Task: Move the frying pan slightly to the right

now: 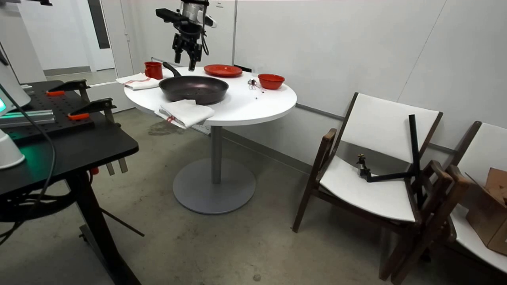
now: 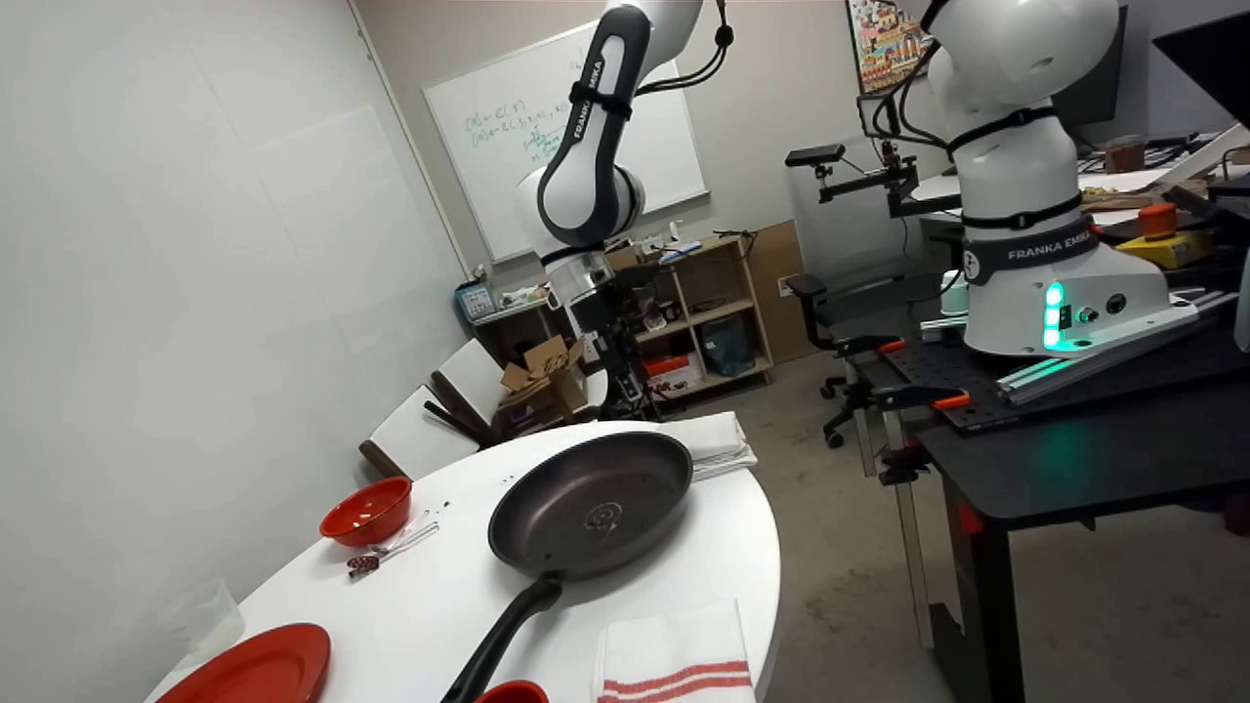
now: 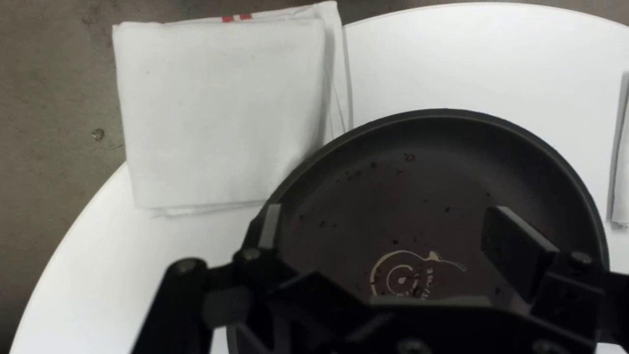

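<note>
While the gripper [image 3: 385, 226] gapes wide, the frying pan [image 1: 194, 88] lies untouched below.

Black gripper [image 3: 388, 230], and below it a black pan [image 3: 442, 187], brown-tinged inside, pale ring print [image 2: 604, 516] showing! Under that, white table [image 3: 467, 64]. Lower, around the gripper: white cloth [image 2: 674, 640], red stripes across it, red cup [image 1: 153, 70], red bowl [image 1: 271, 82], red plate [image 1: 223, 71], and greyish-brown floor [image 3: 59, 123] further down!

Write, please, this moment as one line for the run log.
task: move frying pan slightly right | pan: on round white table | jaws: open, empty, above pan | completion: cannot tell
</note>
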Controlling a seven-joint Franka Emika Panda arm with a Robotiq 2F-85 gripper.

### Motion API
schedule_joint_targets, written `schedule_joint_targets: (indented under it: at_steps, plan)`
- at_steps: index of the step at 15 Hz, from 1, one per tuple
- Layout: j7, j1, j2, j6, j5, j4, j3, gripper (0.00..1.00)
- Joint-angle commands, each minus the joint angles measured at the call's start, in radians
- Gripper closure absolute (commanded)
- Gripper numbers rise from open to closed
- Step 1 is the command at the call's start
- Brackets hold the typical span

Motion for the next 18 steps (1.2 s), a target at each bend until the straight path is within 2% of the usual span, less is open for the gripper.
schedule_joint_targets:
  at_steps: [1, 7, 8, 18]
  plan:
    - [0.055, 0.051, -0.095, 0.059, -0.015, -0.110, 0.001, 0.00]
    - [0.075, 0.074, -0.158, 0.101, 0.025, -0.194, 0.018, 0.00]
    - [0.065, 0.071, -0.116, 0.066, 0.010, -0.142, 0.013, 0.00]
    - [0.065, 0.071, -0.117, 0.066, 0.010, -0.146, 0.013, 0.00]
